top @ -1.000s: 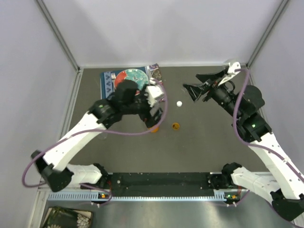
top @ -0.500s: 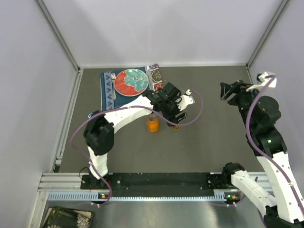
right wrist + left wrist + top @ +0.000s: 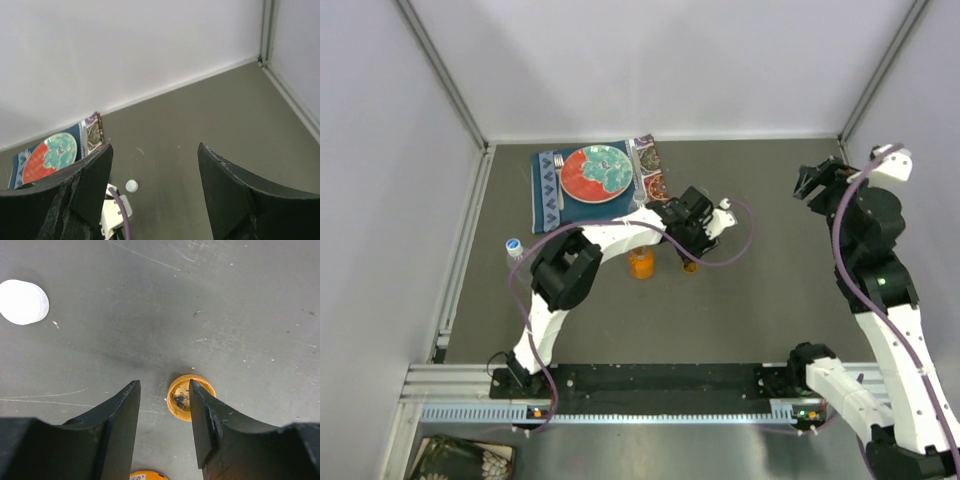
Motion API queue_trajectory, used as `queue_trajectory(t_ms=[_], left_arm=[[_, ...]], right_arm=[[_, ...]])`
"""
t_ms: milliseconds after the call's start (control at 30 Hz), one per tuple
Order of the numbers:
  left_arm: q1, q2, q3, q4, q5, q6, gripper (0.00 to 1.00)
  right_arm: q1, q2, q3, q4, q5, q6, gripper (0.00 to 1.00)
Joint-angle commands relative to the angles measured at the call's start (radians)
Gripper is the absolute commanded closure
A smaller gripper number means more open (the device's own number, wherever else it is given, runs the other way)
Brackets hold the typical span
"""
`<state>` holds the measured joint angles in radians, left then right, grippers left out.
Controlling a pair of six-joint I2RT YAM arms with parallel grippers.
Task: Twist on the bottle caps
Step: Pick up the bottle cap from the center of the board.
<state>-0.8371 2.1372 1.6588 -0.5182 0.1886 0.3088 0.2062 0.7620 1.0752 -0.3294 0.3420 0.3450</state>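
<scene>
Broadly, the grey table [image 3: 760, 300] fills the top view, with the red-and-teal plate [image 3: 595, 172] on its mat at upper centre. The left arm stretches to mid-frame. The right arm stands off at upper right, and the right gripper [image 3: 155, 149] is spread wide with nothing in it. A clear bottle [image 3: 514, 247] stands alone at the left edge. The squat orange bottle [image 3: 641, 263] stands upright at centre, open-mouthed, and its orange cap [image 3: 179, 399] lies on the table just to its right.

In the wrist view the left gripper [image 3: 163, 387] hangs over that cap. Its jaws are part-way apart and hold nothing. The cap sits off-centre, tucked against the right-hand finger, and seems to lie hollow side up. A white cap [image 3: 22, 302] lies at that view's upper left, well apart.

The risk is the offset. One finger could meet the cap first and skid or tip it away. A low grip on so thin a rim may also pinch poorly. Grasped hollow side up, it would need turning before it could thread.
</scene>
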Motion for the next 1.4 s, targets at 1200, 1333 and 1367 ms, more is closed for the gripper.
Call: queue_trajectory(t_ms=[1200, 1333, 1367], left_arm=[[0.021, -0.068, -0.111, 0.104, -0.005, 0.084, 0.55], [0.020, -0.046, -0.102, 0.110, -0.002, 0.084, 0.55], [0.020, -0.043, -0.103, 0.110, 0.000, 0.084, 0.55]], right_arm=[[-0.036, 0.152, -0.035, 0.116, -0.330, 0.155, 0.28], [-0.036, 0.154, -0.034, 0.122, -0.337, 0.157, 0.28], [-0.036, 0.155, -0.034, 0.125, -0.339, 0.157, 0.28]])
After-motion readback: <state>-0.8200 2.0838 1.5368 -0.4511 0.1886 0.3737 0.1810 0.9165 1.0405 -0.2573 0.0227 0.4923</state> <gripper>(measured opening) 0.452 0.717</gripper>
